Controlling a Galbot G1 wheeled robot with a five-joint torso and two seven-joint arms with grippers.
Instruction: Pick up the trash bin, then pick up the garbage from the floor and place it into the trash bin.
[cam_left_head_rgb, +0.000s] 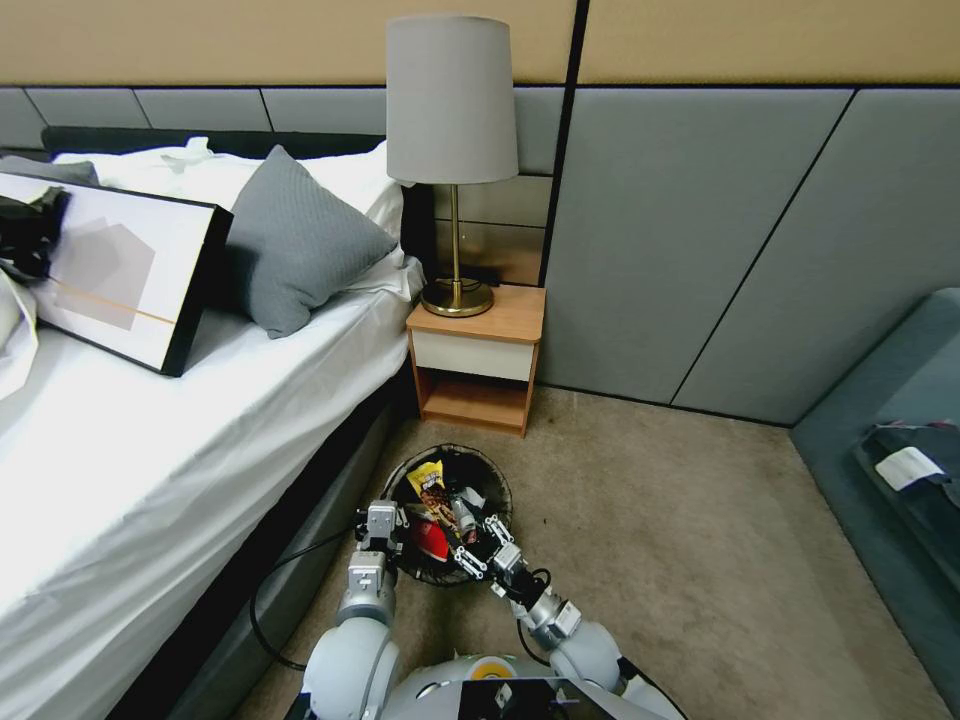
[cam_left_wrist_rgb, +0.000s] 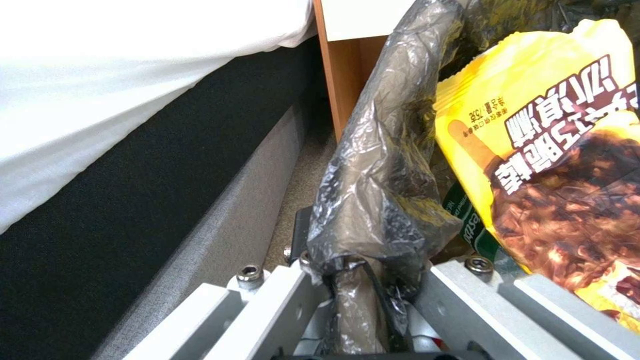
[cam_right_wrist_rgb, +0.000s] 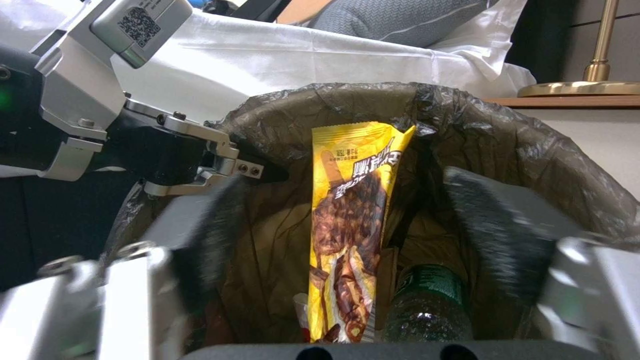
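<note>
The trash bin (cam_left_head_rgb: 497, 483), lined with a black bag, is beside the bed on the carpeted floor (cam_left_head_rgb: 660, 520). My left gripper (cam_left_head_rgb: 392, 522) is shut on the bin's bag-covered rim (cam_left_wrist_rgb: 387, 150) on the bed side. It also appears in the right wrist view as the left gripper (cam_right_wrist_rgb: 247, 170), clamped on the rim (cam_right_wrist_rgb: 507, 135). My right gripper (cam_left_head_rgb: 476, 546) hangs open over the bin's near side, its fingers (cam_right_wrist_rgb: 223, 220) spread above the contents. Garbage lies inside: a yellow wrapper (cam_left_head_rgb: 428, 480) (cam_left_wrist_rgb: 560, 150) (cam_right_wrist_rgb: 350, 210), a red packet (cam_left_head_rgb: 432, 538) and a green-labelled bottle (cam_right_wrist_rgb: 427, 300).
The bed (cam_left_head_rgb: 150, 450) runs along the left, its dark base (cam_left_wrist_rgb: 133, 200) close to the bin. A wooden nightstand (cam_left_head_rgb: 478, 350) with a lamp (cam_left_head_rgb: 452, 150) stands just behind. A grey couch (cam_left_head_rgb: 900, 470) borders the right. Open carpet lies to the right of the bin.
</note>
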